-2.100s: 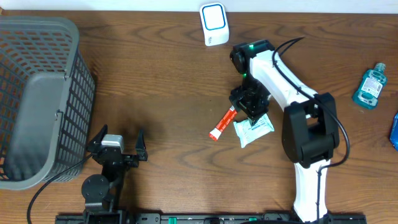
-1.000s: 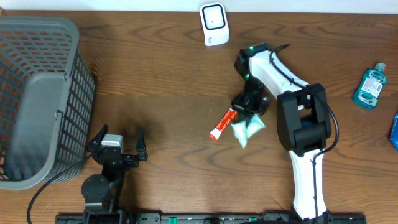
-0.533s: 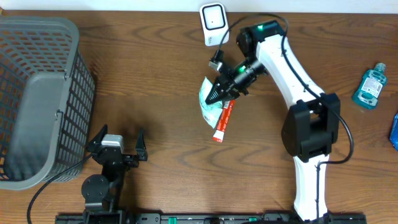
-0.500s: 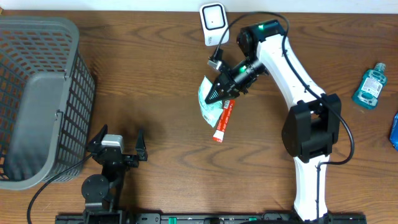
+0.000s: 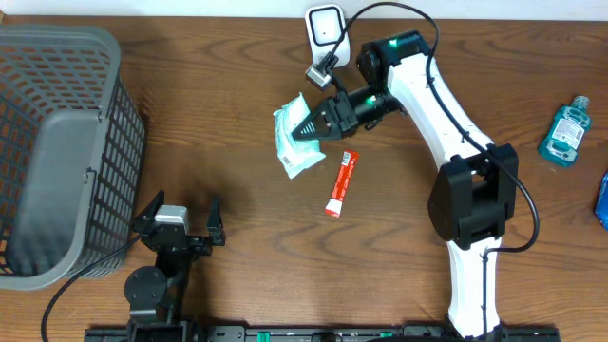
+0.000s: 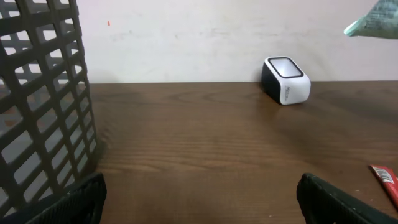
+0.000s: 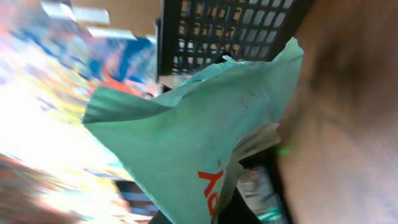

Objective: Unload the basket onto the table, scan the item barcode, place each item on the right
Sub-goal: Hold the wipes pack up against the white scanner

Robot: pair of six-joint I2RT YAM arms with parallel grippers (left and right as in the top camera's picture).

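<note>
**Packet gripped in the air near the scanner**

The pale green packet [image 5: 293, 157] carries red lettering, seen in the right wrist view [image 7: 186, 149]. Only a few letters show, too cut off to read. The red stick [image 5: 339, 183] lying flat on the bench [image 5: 237, 85] has white print too small to make out, and the same goes for the grey mark on the side of the white scanner [image 6: 285, 79].

The right arm rises from the near edge, bends at the elbow and points left. Its right tool [image 5: 296, 131] is closed on the packet, holding it clear of the bench, just left of and below the scanner. The left tool [image 5: 180, 211] sits beside the grey basket [image 5: 57, 142], fingers spread wide, holding nothing.
</note>
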